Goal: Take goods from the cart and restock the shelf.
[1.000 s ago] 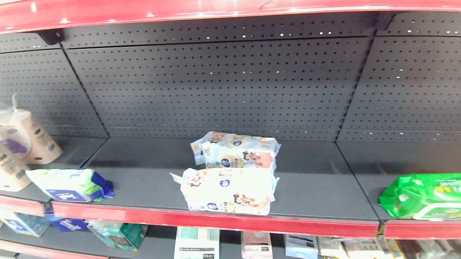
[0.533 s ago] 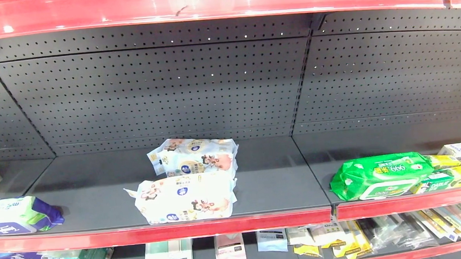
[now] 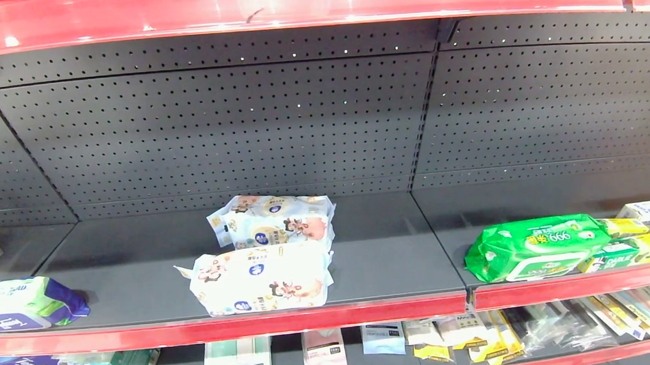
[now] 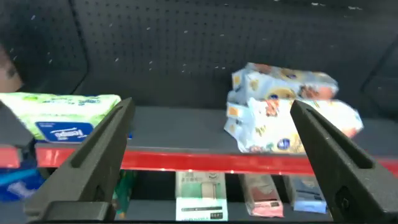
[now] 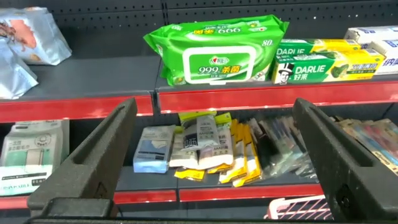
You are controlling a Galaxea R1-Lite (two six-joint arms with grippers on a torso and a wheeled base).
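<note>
**Inspector:** State of the two grippers?

**Assistant:** The left gripper (image 4: pixel 211 106) hangs in front of the red front rail (image 3: pixel 227 324) of the dark grey metal shelf (image 3: pixel 394 256). Its black fingers are spread wide with nothing between them. The right gripper (image 5: pixel 214 104) is the same, fingers apart and empty, facing the rail further to the right.

**Inspector:** And the goods?

**Assistant:** A white soft pack with cartoon print (image 3: pixel 260 278) lies just behind the rail. A second white printed pack (image 3: pixel 274 220) sits behind it, touching it. To the right along the rail lies a green plastic wipes pack (image 3: pixel 536 247), with yellow-green toothpaste boxes (image 3: pixel 624 241) just beside it. At the rail's left end lies a blue-and-green tissue pack (image 3: pixel 26 302). Flat sachets (image 5: pixel 199 149) lie on the shelf below the rail.

**Inspector:** The cart?

**Assistant:** A pink grid edge (image 5: pixel 298 208) shows low beneath the rail. It is possibly the cart's basket, but I cannot confirm that.
</note>
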